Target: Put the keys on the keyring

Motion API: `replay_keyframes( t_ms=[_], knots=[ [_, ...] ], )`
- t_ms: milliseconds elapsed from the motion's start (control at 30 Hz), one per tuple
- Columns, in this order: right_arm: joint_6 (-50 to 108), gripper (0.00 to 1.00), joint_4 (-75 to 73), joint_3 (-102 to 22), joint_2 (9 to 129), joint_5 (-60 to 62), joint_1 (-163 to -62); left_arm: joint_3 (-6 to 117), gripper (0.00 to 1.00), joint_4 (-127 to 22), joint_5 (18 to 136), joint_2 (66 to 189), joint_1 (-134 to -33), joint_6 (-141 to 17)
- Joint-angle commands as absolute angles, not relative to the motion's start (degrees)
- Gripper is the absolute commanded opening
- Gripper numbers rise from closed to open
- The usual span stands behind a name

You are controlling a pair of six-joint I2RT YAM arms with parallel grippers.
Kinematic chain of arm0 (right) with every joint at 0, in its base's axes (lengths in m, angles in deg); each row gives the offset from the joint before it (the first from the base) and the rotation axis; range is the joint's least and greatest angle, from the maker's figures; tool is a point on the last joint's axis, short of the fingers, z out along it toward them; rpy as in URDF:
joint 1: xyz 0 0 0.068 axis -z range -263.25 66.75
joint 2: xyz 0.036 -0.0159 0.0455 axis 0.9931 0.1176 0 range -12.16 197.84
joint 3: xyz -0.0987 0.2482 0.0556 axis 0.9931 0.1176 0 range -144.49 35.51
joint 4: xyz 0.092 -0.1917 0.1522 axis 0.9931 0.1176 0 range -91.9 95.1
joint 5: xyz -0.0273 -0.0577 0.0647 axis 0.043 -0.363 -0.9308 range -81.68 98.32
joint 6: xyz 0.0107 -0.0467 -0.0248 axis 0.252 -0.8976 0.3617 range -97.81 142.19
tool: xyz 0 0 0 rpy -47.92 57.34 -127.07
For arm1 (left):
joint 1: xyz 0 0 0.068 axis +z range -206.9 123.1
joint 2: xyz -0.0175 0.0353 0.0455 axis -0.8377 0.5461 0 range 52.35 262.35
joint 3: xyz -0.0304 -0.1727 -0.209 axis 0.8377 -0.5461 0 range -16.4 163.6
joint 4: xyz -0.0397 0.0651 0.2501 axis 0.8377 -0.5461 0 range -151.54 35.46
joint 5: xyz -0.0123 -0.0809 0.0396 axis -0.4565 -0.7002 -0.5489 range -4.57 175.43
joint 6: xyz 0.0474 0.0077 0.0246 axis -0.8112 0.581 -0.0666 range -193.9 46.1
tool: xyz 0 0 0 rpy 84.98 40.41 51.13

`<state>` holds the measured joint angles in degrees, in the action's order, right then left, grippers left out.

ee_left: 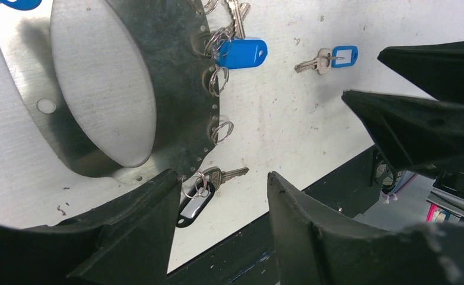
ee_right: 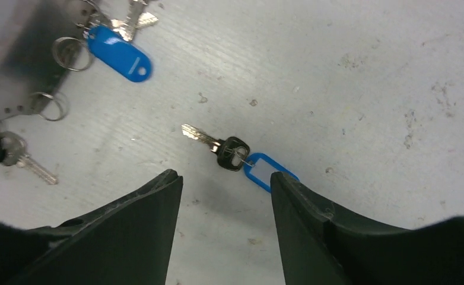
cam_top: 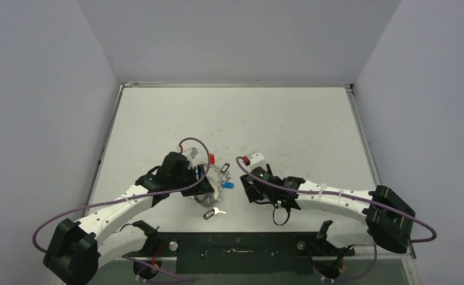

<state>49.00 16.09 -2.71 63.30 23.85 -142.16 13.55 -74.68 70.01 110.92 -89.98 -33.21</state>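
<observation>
Here the silver key with light blue oblong tag (ee_right: pixel 238 155) is seen on the table (ee_right: pixel 366 71) just ahead of the nearer right gripper (ee_right: pixel 222 178), slanted across its parted fingers, the left gripper (ee_left: pixel 221 178) likewise parted.

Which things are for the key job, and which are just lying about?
For the job:
loose key with blue-framed tag
key with solid blue tag
key with black tag
metal plate edged with split rings

Just there:
purple arm cables
</observation>
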Motion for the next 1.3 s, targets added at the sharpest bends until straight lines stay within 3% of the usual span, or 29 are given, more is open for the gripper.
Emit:
replay_keyframes(
  t_ms=[0, 200, 400, 733, 1133, 1267],
  knots=[
    [49.0, 0.60, 10.0, -4.0, 58.8, 19.2, -142.6, 13.8, 0.49, -68.6, 69.8, 111.2, -90.9, -33.0],
    [53.5, 0.62, -6.0, -3.9, 66.5, 6.4, -142.6, 12.2, 0.39, -64.8, 69.7, 112.6, -91.9, -32.7],
    [58.2, 0.41, -19.5, -4.2, 78.8, -1.8, -141.6, 11.2, 0.34, -63.1, 70.8, 113.9, -92.9, -33.5],
    [62.9, 0.40, -28.6, -2.3, 84.5, -8.0, -137.7, 9.7, 0.25, -62.0, 72.2, 116.1, -94.5, -34.6],
    [68.1, 0.18, -38.9, 0.1, 88.4, -17.4, -136.7, 8.9, 0.23, -64.3, 74.5, 113.0, -94.8, -35.2],
    [67.8, 0.19, -38.7, 0.8, 87.9, -18.0, -136.6, 8.9, 0.24, -66.0, 75.8, 111.2, -94.8, -35.3]
  ],
)
